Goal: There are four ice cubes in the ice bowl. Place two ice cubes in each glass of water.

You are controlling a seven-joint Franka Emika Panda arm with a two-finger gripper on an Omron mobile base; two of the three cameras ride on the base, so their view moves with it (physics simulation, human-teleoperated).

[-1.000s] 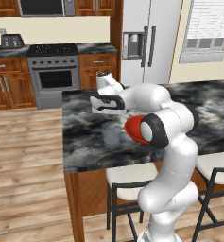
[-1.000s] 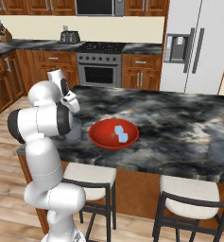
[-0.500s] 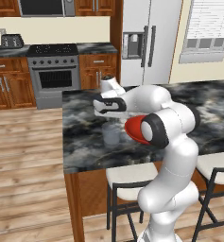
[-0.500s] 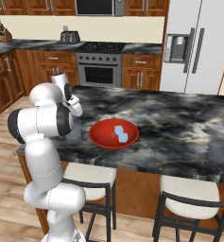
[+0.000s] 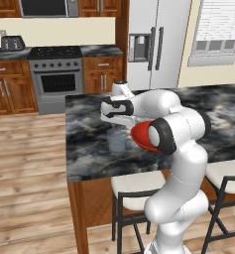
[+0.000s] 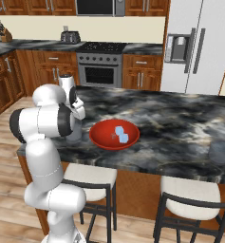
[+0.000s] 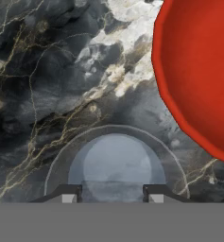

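We count two ice cubes [image 6: 120,134] left in the ice bowl [image 6: 100,137]. The gripper [image 7: 112,191] hovers over one glass [image 7: 116,163]; whether it holds anything, we cannot tell.

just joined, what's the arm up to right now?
The gripper hangs right above a glass of water that stands beside the red ice bowl on the marble island. Whether it holds anything, we cannot tell. Two ice cubes lie in the bowl. A second glass stands at the other end of the island. How many cubes either glass holds can't be told.
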